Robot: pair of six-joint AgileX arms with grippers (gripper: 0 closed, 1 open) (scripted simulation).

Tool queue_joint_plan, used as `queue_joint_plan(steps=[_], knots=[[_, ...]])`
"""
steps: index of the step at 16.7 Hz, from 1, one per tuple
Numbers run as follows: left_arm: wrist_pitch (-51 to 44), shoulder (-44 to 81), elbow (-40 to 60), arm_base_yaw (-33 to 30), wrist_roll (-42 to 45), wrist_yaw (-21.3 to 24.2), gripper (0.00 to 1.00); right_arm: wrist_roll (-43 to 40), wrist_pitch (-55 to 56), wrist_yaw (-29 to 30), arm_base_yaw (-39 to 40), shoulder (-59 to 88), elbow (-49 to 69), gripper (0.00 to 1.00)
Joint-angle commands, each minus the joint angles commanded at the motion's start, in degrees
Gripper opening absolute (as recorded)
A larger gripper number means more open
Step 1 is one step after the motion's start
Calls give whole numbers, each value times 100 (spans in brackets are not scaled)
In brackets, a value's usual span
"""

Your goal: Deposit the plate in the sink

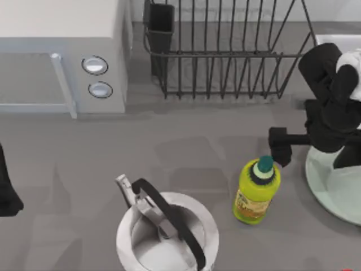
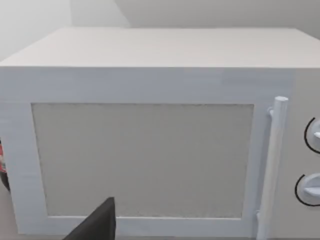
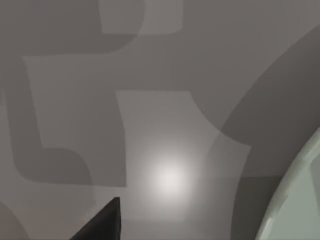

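microwave (image 1: pixel 62 56) | dish rack (image 1: pixel 225 51) | kettle (image 1: pixel 167 234) | yellow bottle (image 1: pixel 256 192)

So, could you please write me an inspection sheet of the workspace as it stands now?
Surface: grey table, patterned with paler shapes.
Job's things: mint-green plate flat at the right edge; sink, only a pale rim corner visible at the far right.
Clutter: silver kettle near front; yellow-green bottle upright beside the plate; black dish rack; microwave far left.
Hands: right hand over the plate's left edge; left hand at the left edge.
Cables: nothing seen.
Surroundings: pale wall.
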Motion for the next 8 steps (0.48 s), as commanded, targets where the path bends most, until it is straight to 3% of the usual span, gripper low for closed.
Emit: queue_joint_plan(steps=[8], knots=[[0,0,0,0,0,0,100,0,0,0,0,0,0,25]])
